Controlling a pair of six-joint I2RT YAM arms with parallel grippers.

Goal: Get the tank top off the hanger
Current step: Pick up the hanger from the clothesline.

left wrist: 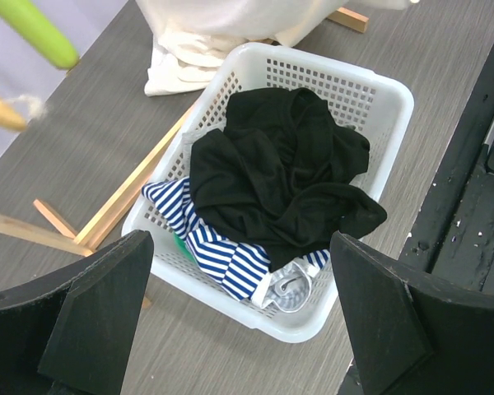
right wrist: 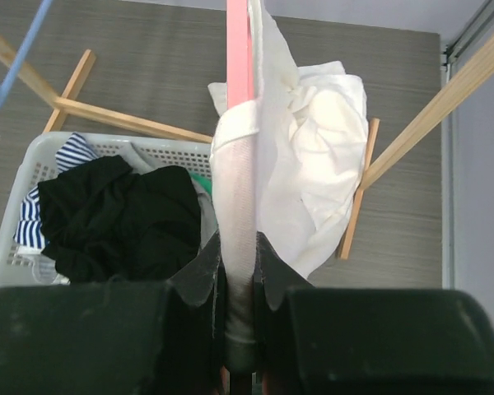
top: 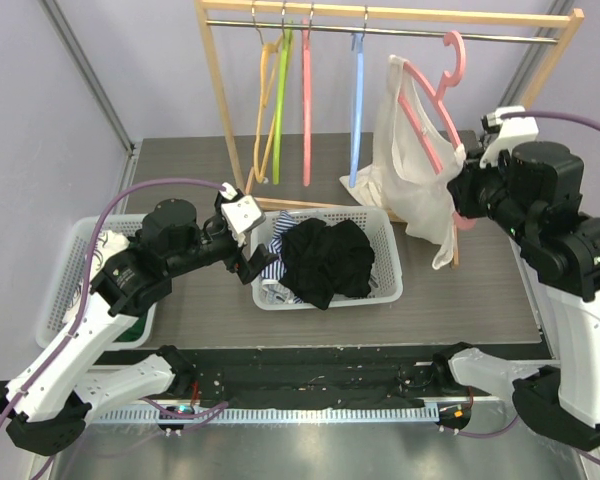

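The white tank top (top: 412,165) drapes from a tilted pink hanger (top: 450,55) whose hook is up by the rail, at the right of the rack. My right gripper (top: 460,192) is at the hanger's lower end. In the right wrist view the right gripper (right wrist: 239,263) is shut on the tank top's strap (right wrist: 235,189), which lies over the pink hanger (right wrist: 239,49). The rest of the tank top (right wrist: 321,164) hangs to the right. My left gripper (top: 254,266) hovers by the basket's left end. In its own view the left gripper (left wrist: 240,247) is open and holds nothing.
A white basket (top: 390,250) in the table's middle holds a black garment (top: 325,260) and a blue-striped one (left wrist: 222,251). Yellow, green, pink and blue hangers (top: 305,90) hang on the wooden rack's rail (top: 400,32). A second white basket (top: 65,270) stands at the left.
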